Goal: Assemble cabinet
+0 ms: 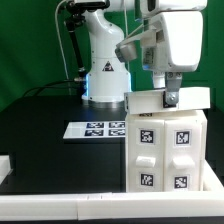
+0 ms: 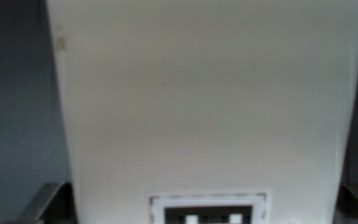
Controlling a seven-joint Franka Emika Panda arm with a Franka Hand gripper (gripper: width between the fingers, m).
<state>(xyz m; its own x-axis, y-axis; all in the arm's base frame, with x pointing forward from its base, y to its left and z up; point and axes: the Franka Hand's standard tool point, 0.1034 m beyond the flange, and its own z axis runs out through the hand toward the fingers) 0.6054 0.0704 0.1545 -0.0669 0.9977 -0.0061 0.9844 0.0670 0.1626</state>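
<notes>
The cabinet [image 1: 168, 140] ends just short of the exterior view's right edge, and the arm's upper part is cut off at the top. The hand [image 1: 171, 97] hangs in front of the cabinet's top panel, with its fingers apart. In the wrist view a tag [image 2: 210, 211] is cropped and blurred; the fingers [image 2: 44, 203] are dim slivers.

Cabinet [image 1: 167, 140] at exterior view's right of marker board [image 1: 96, 128].

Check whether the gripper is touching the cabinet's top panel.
Cannot tell. In the exterior view the gripper meets the top panel of the cabinet, but no contact line or gap shows. The wrist view shows mostly white surface.
</notes>
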